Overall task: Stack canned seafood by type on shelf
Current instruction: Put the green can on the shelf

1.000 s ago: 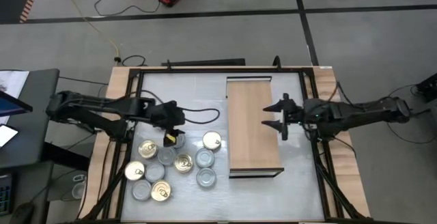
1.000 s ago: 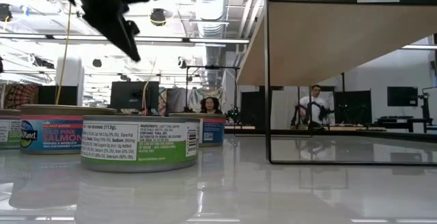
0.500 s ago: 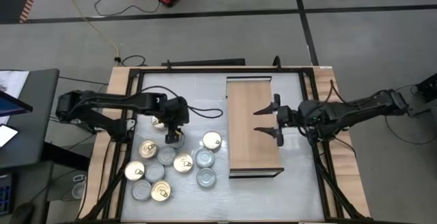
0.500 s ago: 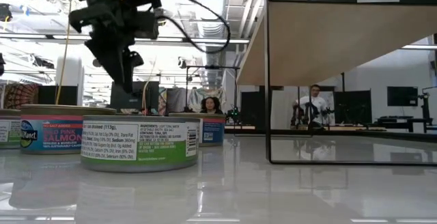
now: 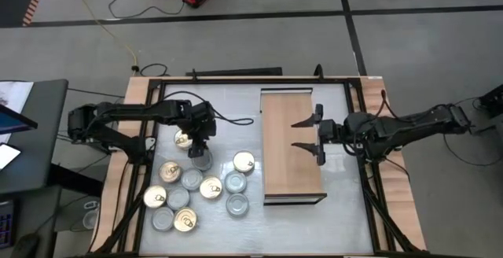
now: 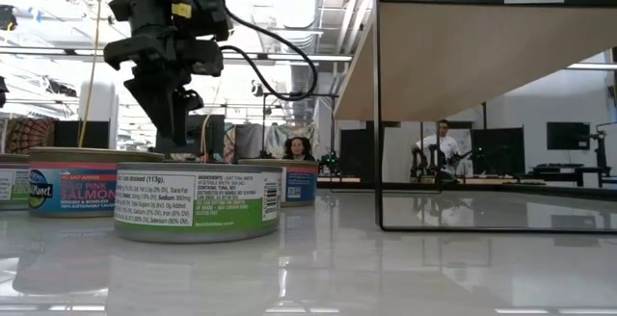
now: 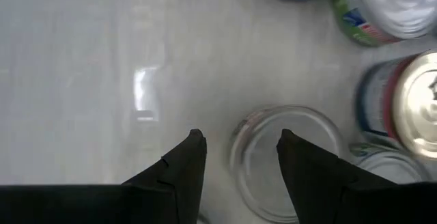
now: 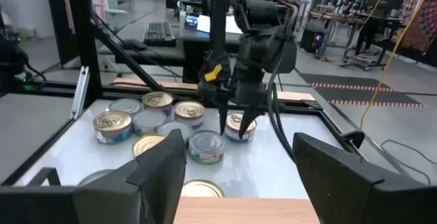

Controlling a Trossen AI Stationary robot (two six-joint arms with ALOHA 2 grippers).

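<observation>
Barely begun, judging by the layout. Shelf (image 5: 292, 144) bare on top in the high view: no tins on the light-wood board, none stacked anywhere. All the tins (image 5: 196, 191) clustered on the worktop (image 5: 236, 108) just left of the shelf, gold pull-tab lids mixed among plain silver ones, unsorted by type; roughly a dozen, exact count hard to settle.

Left hand (image 5: 200, 149) down over the far edge of the cluster, fingers parted and straddling the near rim of one silver-lidded tin (image 7: 290, 159) in the left wrist view, not clenched on it; nothing lifted. Gold-lidded tin (image 5: 182, 139) just beside that hand.

Right hand (image 5: 310, 135) hovering above the shelf board, fingers spread wide, empty, apparently waiting.

Left to do, by this reading: close on the first tin, carry it across to the shelf, then repeat for every tin, grouping like with like and stacking. Essentially the whole job outstanding.
</observation>
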